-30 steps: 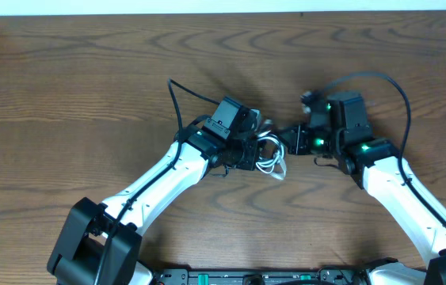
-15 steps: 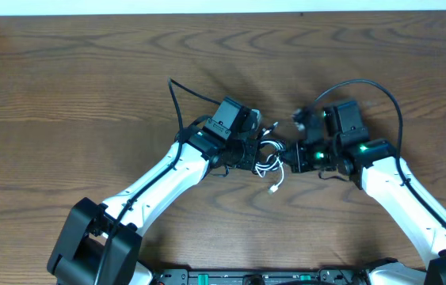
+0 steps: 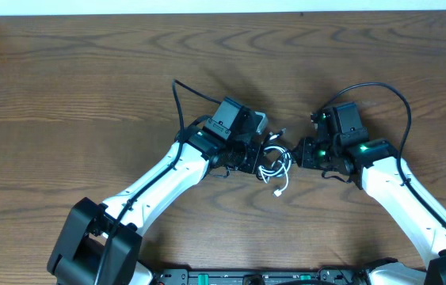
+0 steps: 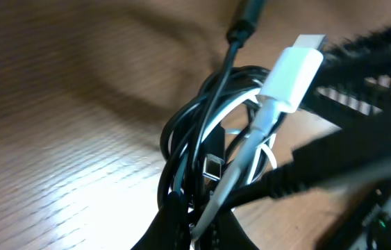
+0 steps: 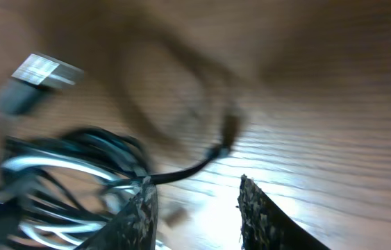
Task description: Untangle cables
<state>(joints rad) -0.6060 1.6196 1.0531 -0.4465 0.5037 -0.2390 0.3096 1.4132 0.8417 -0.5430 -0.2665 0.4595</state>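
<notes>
I am gripping the knotted black and white cables (image 3: 275, 165) in the left end effector (image 3: 256, 157), jaws clamped, at mid-desk (image 3: 88, 79). The right end effector (image 3: 299, 153) is hovering just right of the knot, jaws parted and empty, with a black strand reaching toward it.

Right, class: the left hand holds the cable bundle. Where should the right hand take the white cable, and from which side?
Likely just behind the white plug: it juts free of the black cable's loops, stiff and blocky. The open right hand could come in from its own side, opposite the left hand pinching the bundle.
</notes>
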